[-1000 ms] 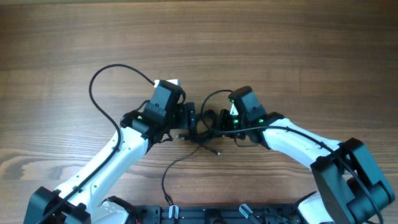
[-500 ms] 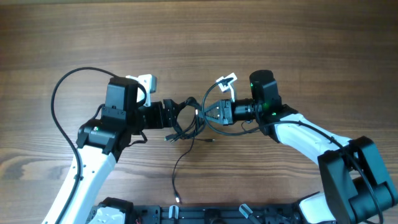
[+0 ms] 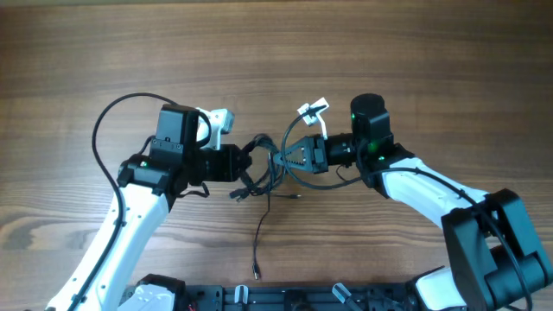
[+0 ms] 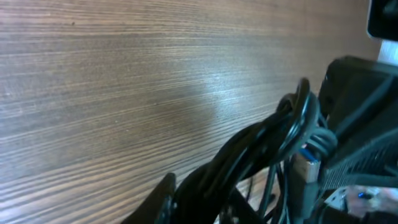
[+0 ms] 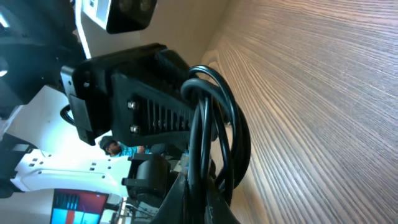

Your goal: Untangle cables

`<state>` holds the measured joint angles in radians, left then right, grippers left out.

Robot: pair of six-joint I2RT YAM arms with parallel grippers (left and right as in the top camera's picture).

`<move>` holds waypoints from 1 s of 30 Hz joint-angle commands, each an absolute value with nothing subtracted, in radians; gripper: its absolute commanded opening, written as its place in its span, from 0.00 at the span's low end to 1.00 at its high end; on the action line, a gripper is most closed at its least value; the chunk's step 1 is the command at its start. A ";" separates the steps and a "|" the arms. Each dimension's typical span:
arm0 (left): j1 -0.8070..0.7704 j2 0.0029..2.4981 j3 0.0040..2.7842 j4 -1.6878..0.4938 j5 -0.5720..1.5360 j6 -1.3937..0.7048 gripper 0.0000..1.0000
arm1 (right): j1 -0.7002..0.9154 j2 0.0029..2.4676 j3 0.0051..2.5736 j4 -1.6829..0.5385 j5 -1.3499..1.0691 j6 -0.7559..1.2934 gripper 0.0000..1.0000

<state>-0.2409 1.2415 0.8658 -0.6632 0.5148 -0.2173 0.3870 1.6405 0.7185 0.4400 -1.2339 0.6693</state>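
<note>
1. Overhead, the cables [image 3: 270,171] sat in a knot at mid-table, strung between the two end effectors; one strand ran toward the near edge, its plug [image 3: 256,275] lying just short of the base rail [image 3: 285,296].
2. The left end effector [image 3: 249,161] was closed on the cables from the left; in the left wrist view the cords bunched between its fingers, with a loop arching above.
3. The right end effector [image 3: 289,158] was clamped shut on the same knot from the right; the two sets of tips were near each other.
4. The table [image 3: 276,52] offered open wood across the far half and out to both sides.
</note>
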 commanded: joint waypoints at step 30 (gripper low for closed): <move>-0.237 1.215 0.885 -0.545 0.142 -0.786 0.04 | 0.485 1.579 0.723 0.156 -0.945 0.717 0.86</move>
<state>-0.2417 1.2358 0.8658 -0.5514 0.0834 -0.7727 0.5339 1.6382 0.7223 0.1936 -0.8749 0.8112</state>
